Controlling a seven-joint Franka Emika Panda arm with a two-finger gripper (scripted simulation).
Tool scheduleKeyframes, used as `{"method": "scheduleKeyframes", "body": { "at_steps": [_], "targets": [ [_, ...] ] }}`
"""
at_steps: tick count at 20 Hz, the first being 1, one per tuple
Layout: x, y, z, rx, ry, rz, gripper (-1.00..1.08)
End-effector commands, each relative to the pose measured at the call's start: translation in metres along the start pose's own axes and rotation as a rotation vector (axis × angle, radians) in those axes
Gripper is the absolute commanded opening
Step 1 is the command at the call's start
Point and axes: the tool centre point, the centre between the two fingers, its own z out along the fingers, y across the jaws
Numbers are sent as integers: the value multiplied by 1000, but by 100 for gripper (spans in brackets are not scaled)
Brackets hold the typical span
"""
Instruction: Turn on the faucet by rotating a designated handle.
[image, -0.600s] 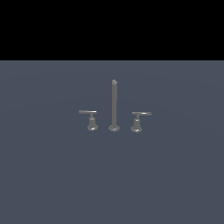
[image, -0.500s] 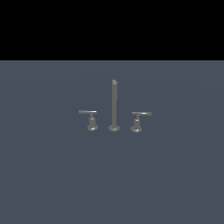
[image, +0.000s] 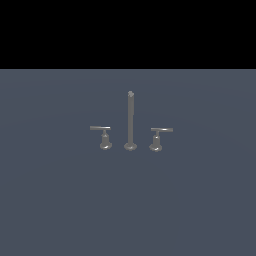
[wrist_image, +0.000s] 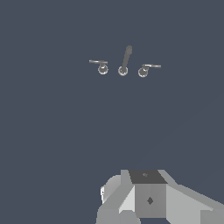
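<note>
Grey metal faucet stands on a flat slate-blue surface, near mid-frame in the exterior view: tall thin upright post with a round foot, flanked by two short lever handles. The handle sits on the exterior view's left of the post, its thin bar jutting leftward from a small flared stem; a mirror-image handle sits on the exterior view's right, bar jutting rightward. Both stand near the post but apart from it, bars roughly level. No arm shows in the exterior view. Wrist view: faucet seen from above and at a distance, the handle and the other handle either side of the post. Only grey blocky parts of the gripper body show at the frame edge; fingertips are out of frame, so cannot tell whether the claw is released or clenched. The handle lies well apart from the gripper, with bare surface between them and no contact.
</note>
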Motion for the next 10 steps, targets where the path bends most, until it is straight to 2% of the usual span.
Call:
{"method": "scheduleKeyframes", "body": {
  "at_steps": [1, 10],
  "targets": [
    [2, -5, 7, 0, -1, 28, -100],
    [19, -34, 46, -2, -3, 189, -100]
  ]
}}
